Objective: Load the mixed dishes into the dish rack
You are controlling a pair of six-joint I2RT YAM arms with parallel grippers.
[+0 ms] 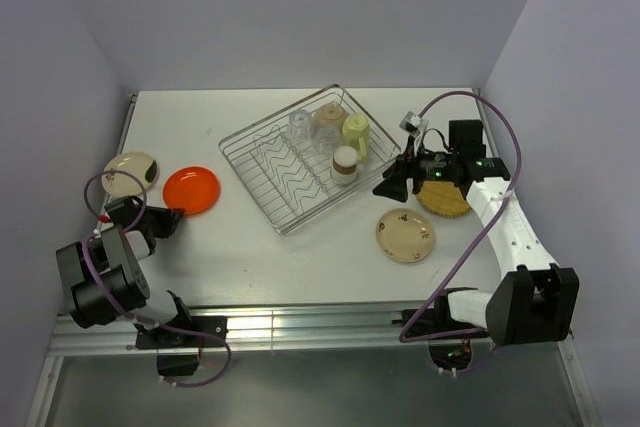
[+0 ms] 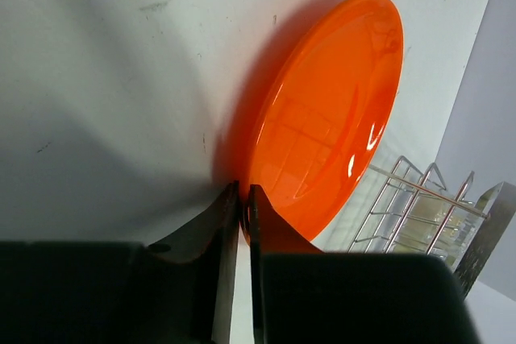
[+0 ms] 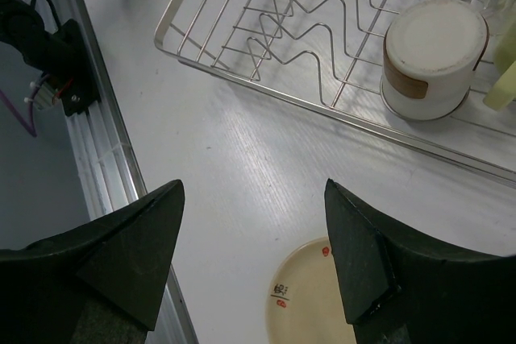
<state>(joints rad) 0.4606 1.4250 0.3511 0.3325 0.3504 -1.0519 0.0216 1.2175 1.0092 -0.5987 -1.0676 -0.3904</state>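
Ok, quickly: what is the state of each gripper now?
Left gripper: closed on the rim of the orange plate.
Right gripper: open, holding nothing.

This is a robotics lab cell. A bare white table (image 1: 300,267) sits boxed in by plain lilac walls (image 1: 300,7) on three sides. Two robot arms (image 1: 507,227) are bolted to an aluminium rail (image 1: 320,328) at its near edge, with purple cables (image 1: 462,94) looping loose. A wire rack (image 1: 300,175) and a few dishes (image 1: 405,235) lie straight on the tabletop.
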